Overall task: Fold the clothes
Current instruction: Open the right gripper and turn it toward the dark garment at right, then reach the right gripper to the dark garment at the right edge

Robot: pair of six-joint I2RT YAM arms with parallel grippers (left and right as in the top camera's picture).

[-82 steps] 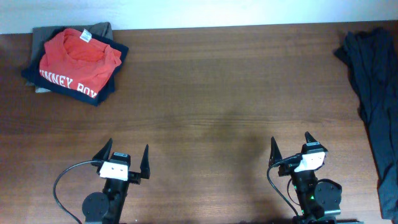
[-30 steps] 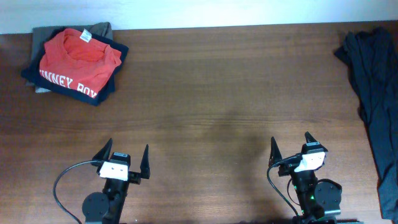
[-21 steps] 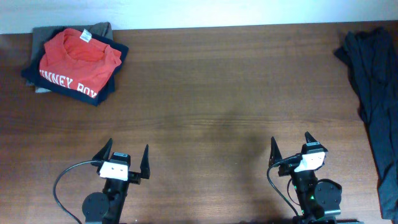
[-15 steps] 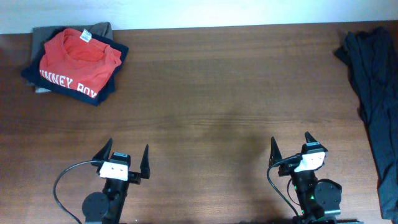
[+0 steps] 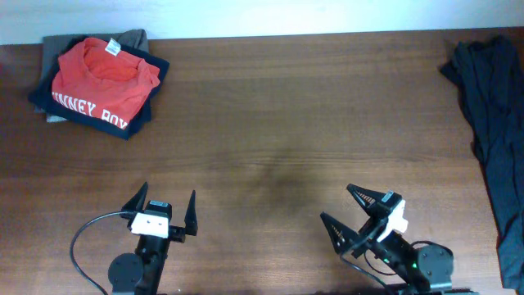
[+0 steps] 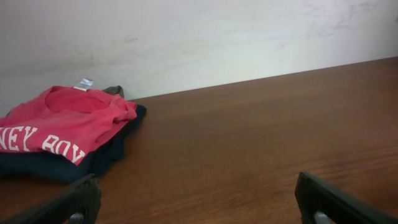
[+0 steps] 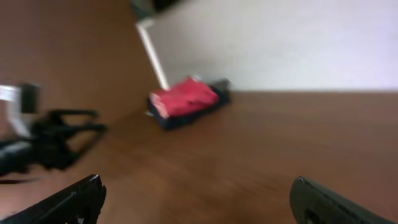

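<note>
Your right end effector [image 5: 336,204] has just moved. A moment ago it sat at the near right, pointing straight toward the far edge. Now it has swung and tipped toward the left, with its fingers spread wide and nothing between them. Its wrist camera is smeared with motion blur and looks across the bench [image 5: 270,123] toward the far left corner.

Your left end effector [image 5: 168,197] has not shifted. It sits at the near left with its fingers wide apart and empty, facing the far wall.

The bare wood in the middle of the bench has no garment laid out on it.

The unfolded dark clothes [image 5: 491,115] lie in a crumpled heap along the far right edge of the bench and trail toward the near right. They are well apart from both end effectors and look undisturbed.

At the far left corner sits a folded stack [image 5: 98,82]. A red shirt [image 5: 102,74] with white lettering is on top, a navy piece is beneath it, and a drab one shows at the back.

This probably marks the start of a new cycle, with no garment picked up yet. The right arm has turned away from the heap, so it will likely have to come back round to the right to reach it.

There are no containers in view. No basket, bin or box appears in any camera, and every garment rests directly on the bench.
</note>
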